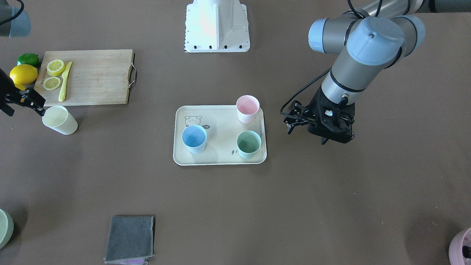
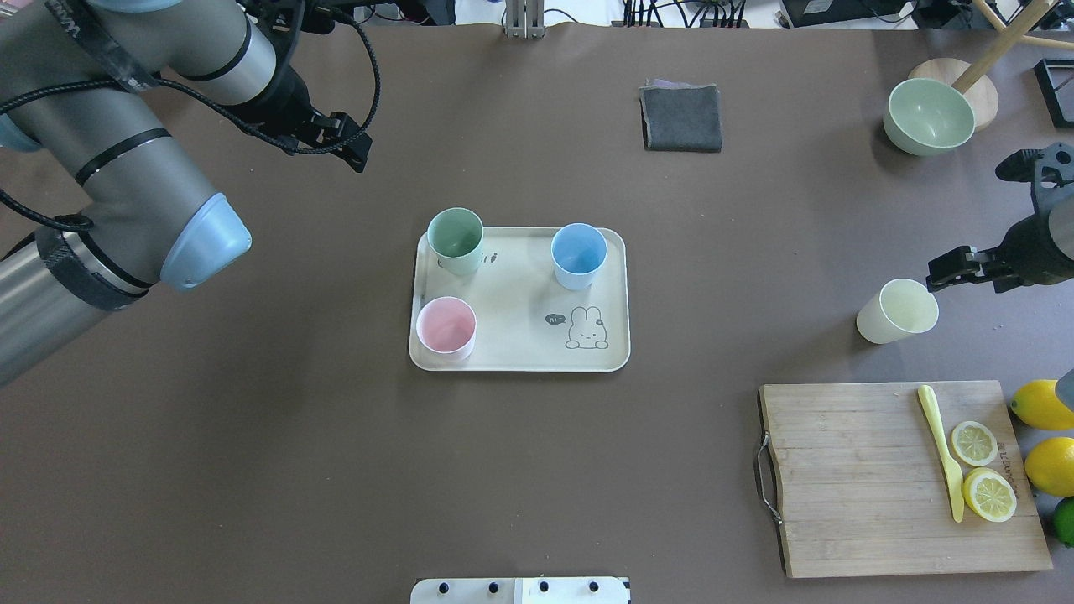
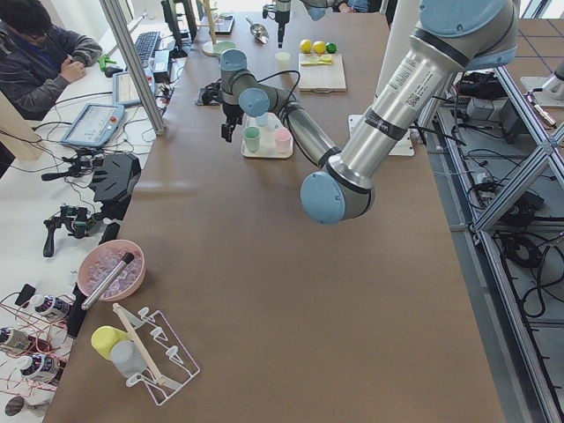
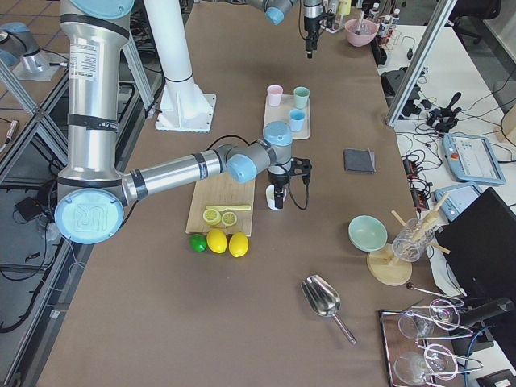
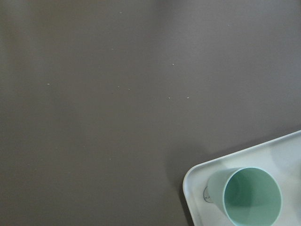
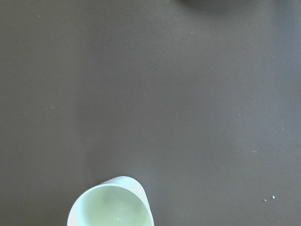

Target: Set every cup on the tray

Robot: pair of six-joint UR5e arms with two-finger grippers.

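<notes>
The cream tray (image 1: pixel 220 152) (image 2: pixel 520 352) lies mid-table. On it stand the pink cup (image 1: pixel 247 108) (image 2: pixel 446 327), the blue cup (image 1: pixel 194 138) (image 2: pixel 579 255) and the green cup (image 1: pixel 248 144) (image 2: pixel 456 241); the green cup also shows in the left wrist view (image 5: pixel 251 197). The yellow cup (image 1: pixel 59 119) (image 2: pixel 897 311) stands on the table near the cutting board and shows at the bottom of the right wrist view (image 6: pixel 110 203). My right gripper (image 1: pixel 24 108) (image 2: pixel 973 268) hovers beside it, apparently open and empty. My left gripper (image 1: pixel 312 135) (image 2: pixel 344 147) is apart from the tray, apparently open and empty.
A wooden cutting board (image 1: pixel 95 77) (image 2: pixel 864 478) holds lemon slices and a yellow knife, with whole lemons (image 2: pixel 1040 404) beside it. A grey cloth (image 2: pixel 680 116), a sage-green bowl (image 2: pixel 930 116) and a pink pot (image 1: pixel 461 244) sit along the far side.
</notes>
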